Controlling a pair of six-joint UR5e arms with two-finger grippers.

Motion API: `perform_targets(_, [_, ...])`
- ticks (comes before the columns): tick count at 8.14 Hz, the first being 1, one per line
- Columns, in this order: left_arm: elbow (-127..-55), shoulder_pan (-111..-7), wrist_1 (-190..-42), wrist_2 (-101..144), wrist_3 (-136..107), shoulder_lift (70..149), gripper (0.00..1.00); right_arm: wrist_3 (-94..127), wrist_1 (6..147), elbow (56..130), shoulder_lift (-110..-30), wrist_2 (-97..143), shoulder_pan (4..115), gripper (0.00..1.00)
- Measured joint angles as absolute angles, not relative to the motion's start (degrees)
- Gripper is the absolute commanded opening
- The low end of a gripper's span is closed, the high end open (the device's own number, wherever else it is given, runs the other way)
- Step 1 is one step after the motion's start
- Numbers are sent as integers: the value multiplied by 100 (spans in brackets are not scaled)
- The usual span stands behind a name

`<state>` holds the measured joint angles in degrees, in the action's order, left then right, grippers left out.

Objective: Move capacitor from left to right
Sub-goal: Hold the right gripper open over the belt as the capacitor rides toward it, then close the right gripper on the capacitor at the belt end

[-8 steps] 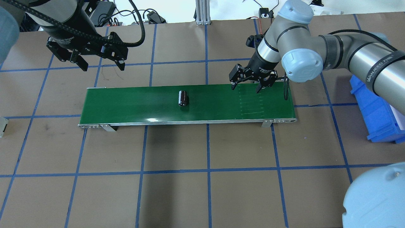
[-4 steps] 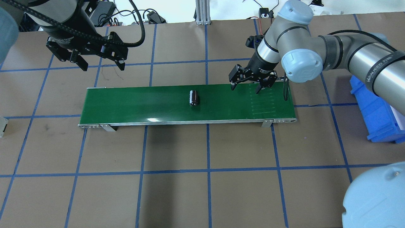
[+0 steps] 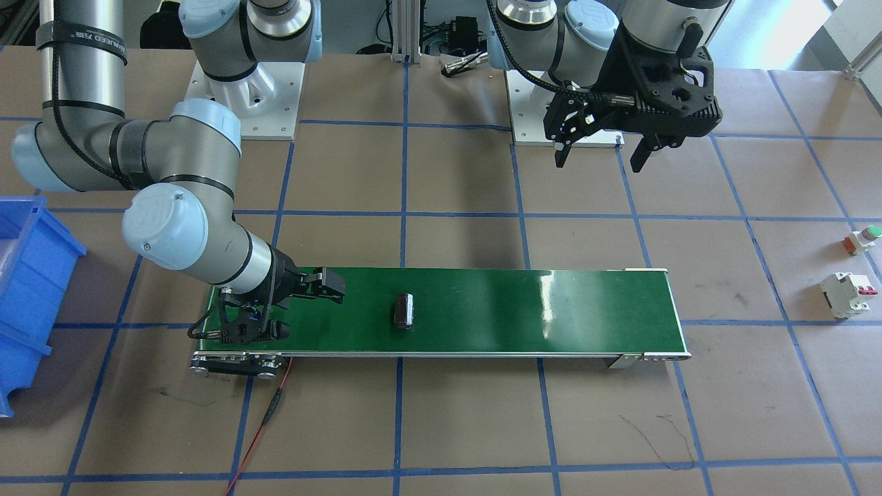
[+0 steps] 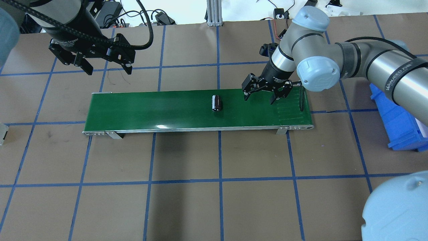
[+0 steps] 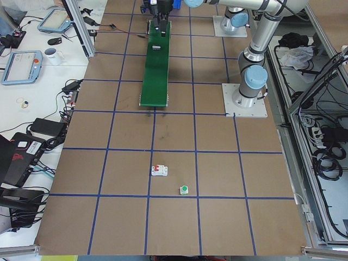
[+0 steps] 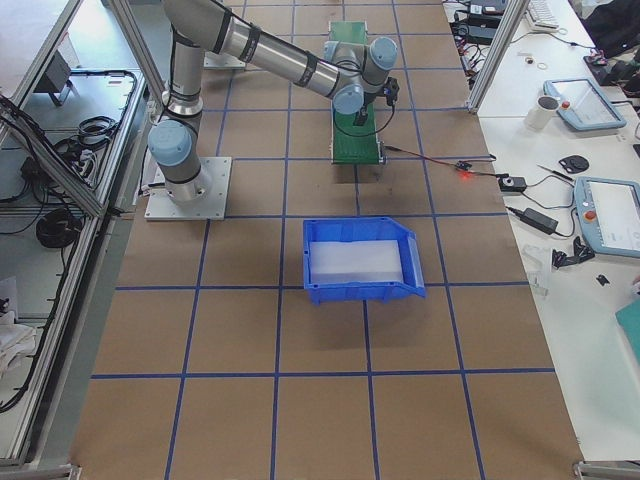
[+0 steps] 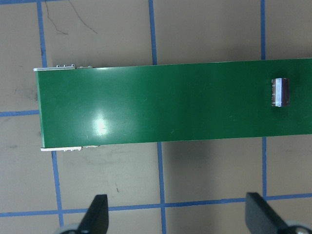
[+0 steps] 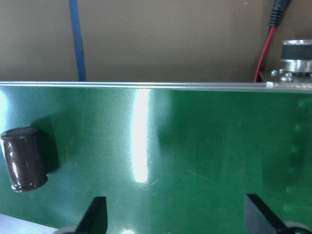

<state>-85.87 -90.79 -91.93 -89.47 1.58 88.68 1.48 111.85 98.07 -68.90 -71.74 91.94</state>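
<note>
The capacitor, a stubby dark cylinder with a silvery end, lies on its side on the green conveyor belt, right of the belt's middle. It also shows in the front view, the left wrist view and the right wrist view. My right gripper is open and empty, low over the belt's right part, a short way right of the capacitor. My left gripper is open and empty, raised behind the belt's left end.
A blue bin stands on the table right of the belt. A white circuit breaker and a green-capped push button lie on the table far to my left. A red cable runs from the belt's right end.
The capacitor has travelled right along the belt, closer to my right gripper. My right gripper has shifted slightly forward over the belt. My left gripper has not moved.
</note>
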Motion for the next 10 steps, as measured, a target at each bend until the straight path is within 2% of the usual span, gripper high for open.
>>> perform_targets(9, [-8587, -9073, -9193, -8939, 158, 8868, 100, 205, 11167, 9824, -6888, -7192, 9193, 100])
perform_targets(10, [-8587, -9071, -9193, -8938, 158, 8868, 100, 208, 11165, 9825, -6885, -7192, 9193, 98])
